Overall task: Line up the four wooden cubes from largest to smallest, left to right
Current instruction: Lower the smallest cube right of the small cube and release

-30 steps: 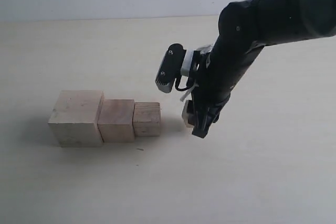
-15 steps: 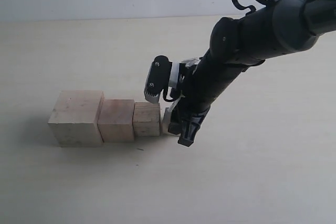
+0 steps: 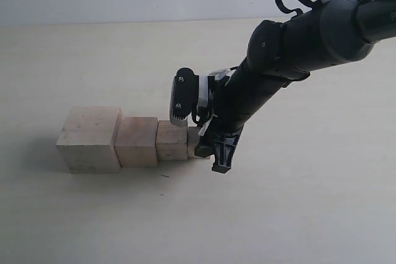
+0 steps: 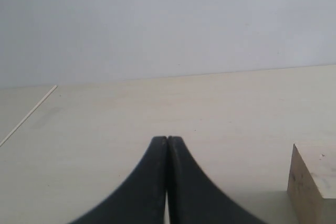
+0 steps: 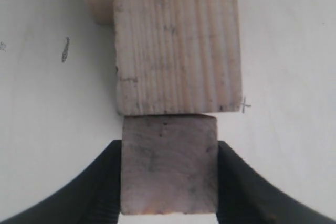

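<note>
**Placement of the smallest cube point(image 5: 169, 174) by the right pincer point(image 3: 209, 148).** The cube is shown clamped between the pincer's two black fingers point(image 5: 100, 187). These are parted only to the cube's width and pressed flat on two opposite side faces. The cube is set against the free face of the third cube point(image 5: 176, 51), apparently touching. Whether it rests on the desk point(image 3: 297, 214) or hangs just above it cannot be told. The second cube point(image 3: 137, 141) and the largest cube point(image 3: 90, 138) follow in the row, each abutting the next. The line runs roughly parallel to the desk's far edge and well clear of it. The left pincer point(image 4: 167, 148) is seen fully closed, with nothing in it.

The cubes are judged light, rigid and not fragile, and fair friction may be expected from the dry, unpainted grain. A hold is best taken on opposed flat faces, centred, as here. An off-centre grip on so small a block would probably let it twist. On release, a straight parting of the fingers is advised, lest the row be nudged.
</note>
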You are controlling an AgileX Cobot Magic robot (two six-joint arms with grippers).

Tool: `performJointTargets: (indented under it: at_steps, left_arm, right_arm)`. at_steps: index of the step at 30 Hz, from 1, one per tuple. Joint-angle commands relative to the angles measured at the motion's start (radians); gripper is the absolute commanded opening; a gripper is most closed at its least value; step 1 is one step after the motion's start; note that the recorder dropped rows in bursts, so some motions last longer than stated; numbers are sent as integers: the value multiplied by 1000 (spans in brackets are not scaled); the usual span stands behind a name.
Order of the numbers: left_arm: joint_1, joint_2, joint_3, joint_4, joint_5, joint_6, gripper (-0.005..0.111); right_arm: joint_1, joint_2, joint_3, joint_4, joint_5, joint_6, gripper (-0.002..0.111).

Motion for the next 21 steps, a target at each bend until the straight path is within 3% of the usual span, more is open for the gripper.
performJointTargets:
  at_steps: [1,12,18,21]
  left_arm:
    - [3,-7,3,-10,-4,4,0]
    - [3,-7,3,-10,-4,4,0]
    - [3,-7,3,-10,-4,4,0]
    - [3,-7,3,-10,-4,4,0]
  right_arm:
    - [-2,17,5,12,-12,-45,0]
    - [-2,17,5,12,-27,-44,4]
    - [-2,17,5,12,-37,-42,27]
    - [-2,17,5,12,-37,-42,54]
